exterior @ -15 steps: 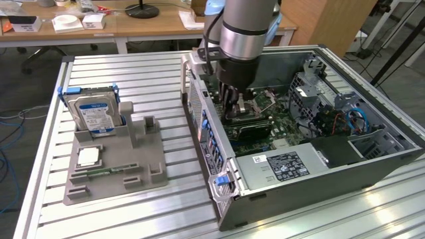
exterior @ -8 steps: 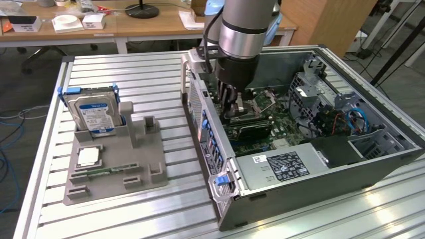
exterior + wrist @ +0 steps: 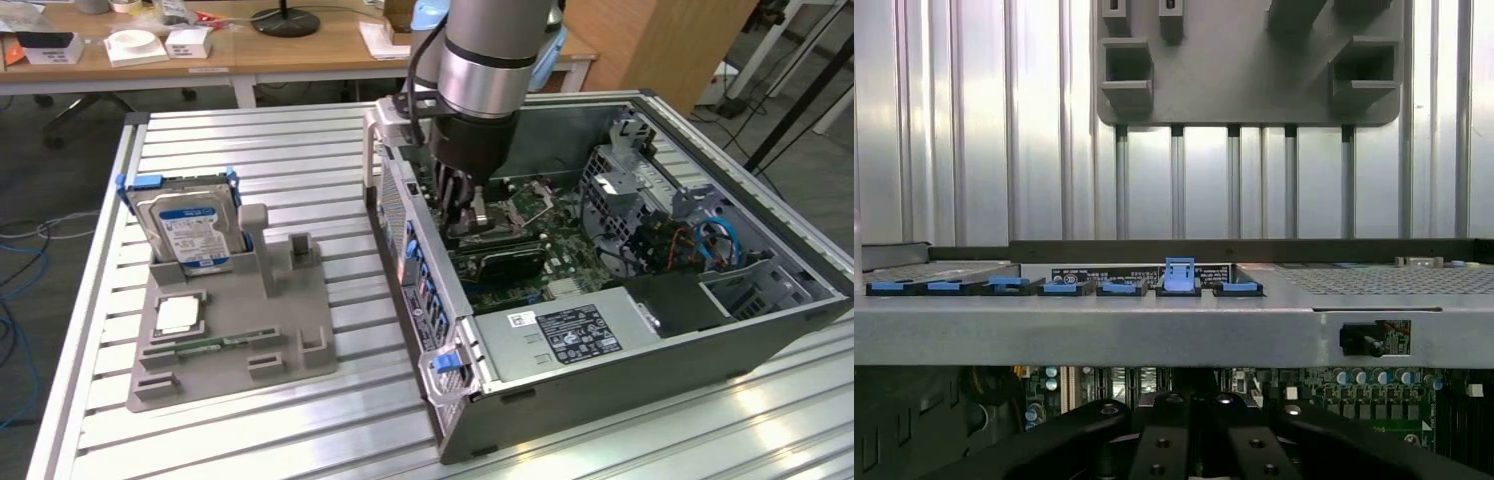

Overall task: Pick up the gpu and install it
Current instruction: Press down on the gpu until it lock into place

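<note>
Seating stage — gripper (image 3: 474, 215), fingers together, down inside open computer case (image 3: 747, 330) over motherboard (image 3: 534, 250); gpu (image 3: 505, 262) apparently slotted — needs pressing home.

shut gripper (image 3: 1194, 440) inside case (image 3: 1154, 330) — grey holder (image 3: 1254, 80) beyond

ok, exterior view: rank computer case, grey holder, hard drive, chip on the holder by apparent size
1. computer case
2. grey holder
3. hard drive
4. chip
The gaps are wide enough that nearness to the camera doesn't change the order.
</note>
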`<action>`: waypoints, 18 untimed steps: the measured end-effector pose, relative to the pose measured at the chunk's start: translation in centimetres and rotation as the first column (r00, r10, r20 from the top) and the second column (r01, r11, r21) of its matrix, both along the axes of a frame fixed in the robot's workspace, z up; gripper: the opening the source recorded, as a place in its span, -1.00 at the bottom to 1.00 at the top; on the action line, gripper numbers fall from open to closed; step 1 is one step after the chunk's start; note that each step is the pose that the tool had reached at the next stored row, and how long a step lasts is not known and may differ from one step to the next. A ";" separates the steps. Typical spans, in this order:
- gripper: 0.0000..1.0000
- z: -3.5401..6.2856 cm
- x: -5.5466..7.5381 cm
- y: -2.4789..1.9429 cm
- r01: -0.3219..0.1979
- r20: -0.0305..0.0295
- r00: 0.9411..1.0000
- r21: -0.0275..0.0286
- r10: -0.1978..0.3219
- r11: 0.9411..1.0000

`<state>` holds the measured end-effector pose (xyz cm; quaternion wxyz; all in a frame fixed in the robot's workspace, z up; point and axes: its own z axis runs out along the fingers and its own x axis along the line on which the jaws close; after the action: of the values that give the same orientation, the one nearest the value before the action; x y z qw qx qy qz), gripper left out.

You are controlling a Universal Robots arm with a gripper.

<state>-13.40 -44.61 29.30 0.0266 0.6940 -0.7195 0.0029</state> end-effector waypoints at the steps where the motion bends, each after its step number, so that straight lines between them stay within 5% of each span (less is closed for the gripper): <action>1: -0.79 0.00 0.0 0.00 0.000 -0.002 1.000 0.000 0.000 1.000; 9: -0.79 -0.01 -0.1 0.00 0.000 -0.027 1.000 0.000 0.000 1.000; 18: -0.79 0.07 -0.1 -0.02 0.000 -0.027 1.000 0.000 0.000 1.000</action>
<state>-13.52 -44.62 29.37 0.0365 0.6939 -0.7191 -0.0064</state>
